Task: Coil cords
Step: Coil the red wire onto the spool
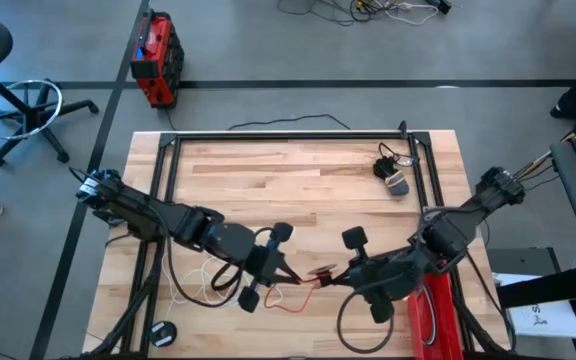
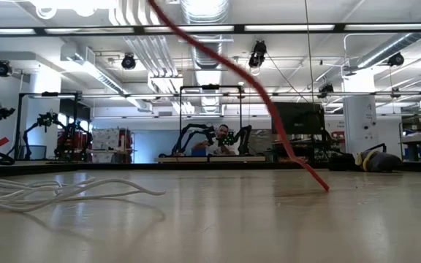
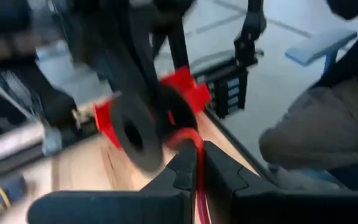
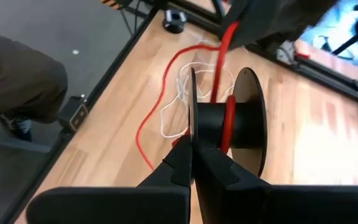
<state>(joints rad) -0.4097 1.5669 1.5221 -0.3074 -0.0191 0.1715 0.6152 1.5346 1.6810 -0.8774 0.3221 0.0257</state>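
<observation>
Cords: thin red cord pinched in left fingers; right fingers clamp a round black spool; white cord loops on plank desk.

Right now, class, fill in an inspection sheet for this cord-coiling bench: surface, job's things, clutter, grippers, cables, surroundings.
Surface: wooden table, framed by dark rails.
Job's things: red cord trailing across the table and winding onto a black spool; white cord loose near the left arm.
Clutter: small dark bundle at the far right corner; black disc at the near left edge.
Grippers: left gripper shut on the red cord; right gripper shut on the spool's flange.
Cables: black cable looping under the right arm.
Surroundings: red case, office chair, seated person's leg.
</observation>
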